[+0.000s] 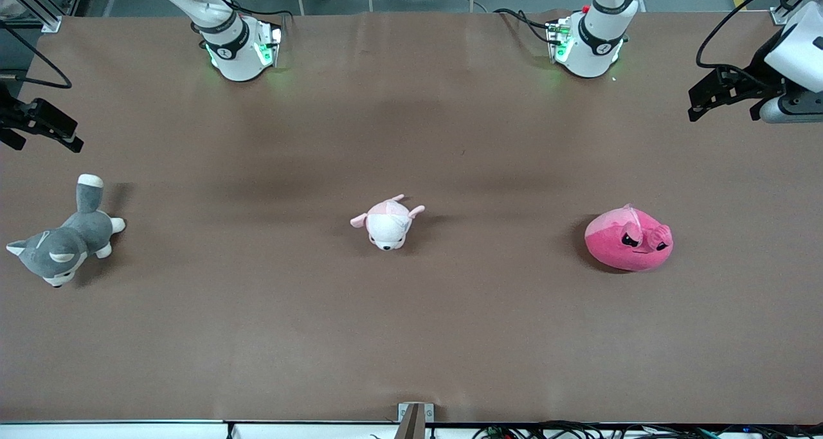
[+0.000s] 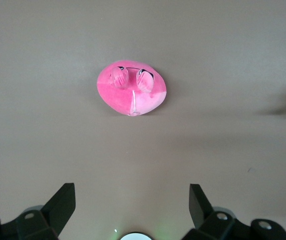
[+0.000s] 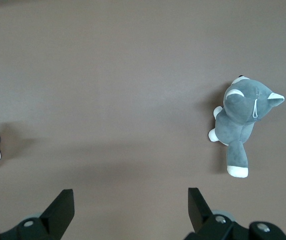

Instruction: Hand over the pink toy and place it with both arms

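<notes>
text: none readable | labels: none readable | marks on arm bases [image 1: 239,52]: too small to make out

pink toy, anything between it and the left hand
Nothing visible. The left hand is open, up over the table's edge at the left arm's end, with only bare table between it and the pink toy. The white toy lies mid-table, off that path.

You've got a white-and-pale-pink plush animal [image 1: 388,223] mid-table [image 1: 257,336]; a grey-and-white plush dog [image 1: 67,236] lies well apart from it, toward the right arm's end.
</notes>
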`<state>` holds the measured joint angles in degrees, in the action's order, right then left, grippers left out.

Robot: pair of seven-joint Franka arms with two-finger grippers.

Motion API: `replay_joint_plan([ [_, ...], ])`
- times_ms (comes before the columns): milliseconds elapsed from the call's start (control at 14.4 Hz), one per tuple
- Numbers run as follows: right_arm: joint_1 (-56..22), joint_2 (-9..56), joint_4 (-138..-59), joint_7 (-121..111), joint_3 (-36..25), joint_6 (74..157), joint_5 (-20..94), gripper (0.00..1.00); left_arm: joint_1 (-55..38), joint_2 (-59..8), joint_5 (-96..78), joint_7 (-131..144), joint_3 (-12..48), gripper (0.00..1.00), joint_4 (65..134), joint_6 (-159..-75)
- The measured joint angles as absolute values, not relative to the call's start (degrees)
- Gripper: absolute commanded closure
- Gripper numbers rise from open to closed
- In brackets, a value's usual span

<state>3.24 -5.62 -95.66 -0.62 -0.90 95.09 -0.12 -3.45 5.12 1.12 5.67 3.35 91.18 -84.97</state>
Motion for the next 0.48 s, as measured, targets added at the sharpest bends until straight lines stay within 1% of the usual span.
replay_joint_plan([
  [277,3.2,-5.6,-95.7,-0.6,-0.9,95.1,-1.1,0.0,-3.4,5.0,1.1,5.7,3.2,0.0,91.2,-85.0],
  [485,3.2,-5.6,-95.7,-0.6,-0.9,95.1,-1.2,0.0,-2.9,2.8,1.1,5.7,2.9,0.0,90.8,-85.8],
])
